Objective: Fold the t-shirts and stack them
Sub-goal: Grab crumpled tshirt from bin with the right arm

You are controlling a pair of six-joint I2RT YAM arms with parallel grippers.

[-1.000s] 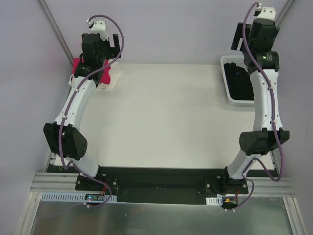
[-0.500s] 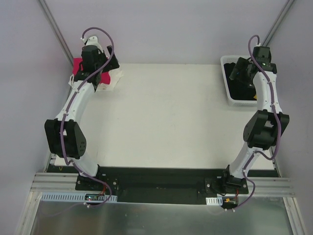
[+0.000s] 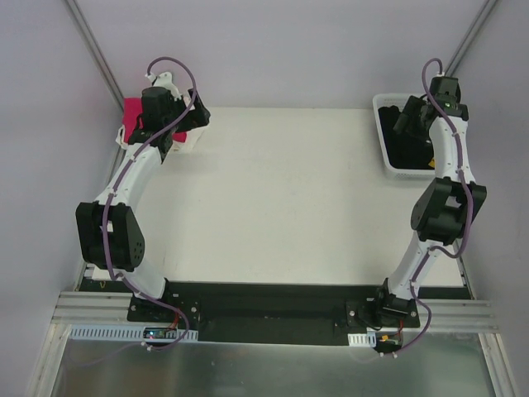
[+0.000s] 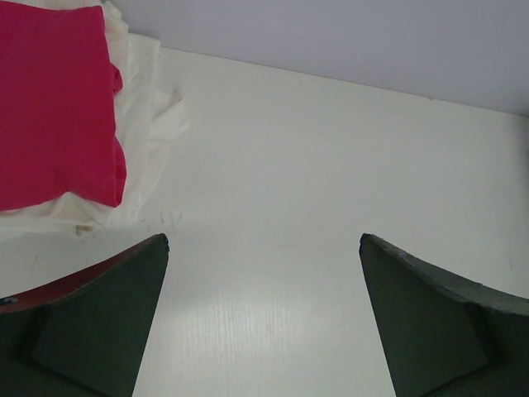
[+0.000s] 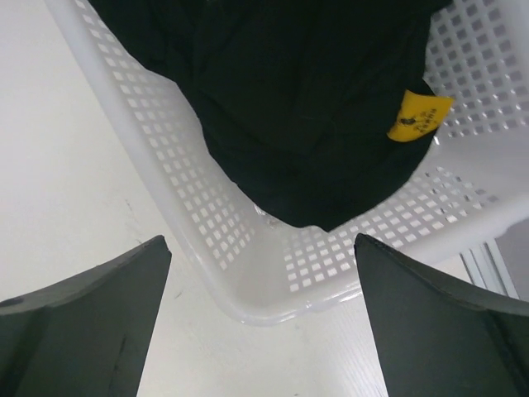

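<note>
White counter [image 3: 281, 198] carries two heaps of clothing: at the far left corner we count one magenta-pink t-shirt [image 4: 50, 107] lying on cream-white shirt cloth [image 4: 149, 124], and at the far right one mesh basket [image 5: 207, 223] with one black t-shirt [image 5: 306, 107] inside. Both grippers stand wide open and hold nothing. We see the left gripper [image 4: 263, 240] over bare counter beside the pink one, and the right gripper [image 5: 260, 240] over the basket's rim.

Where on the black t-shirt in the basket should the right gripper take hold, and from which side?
Pinch the black t-shirt at its bunched middle, from straight above: the walls of the basket block any sideways approach, and the cloth lies heaped inside.
</note>
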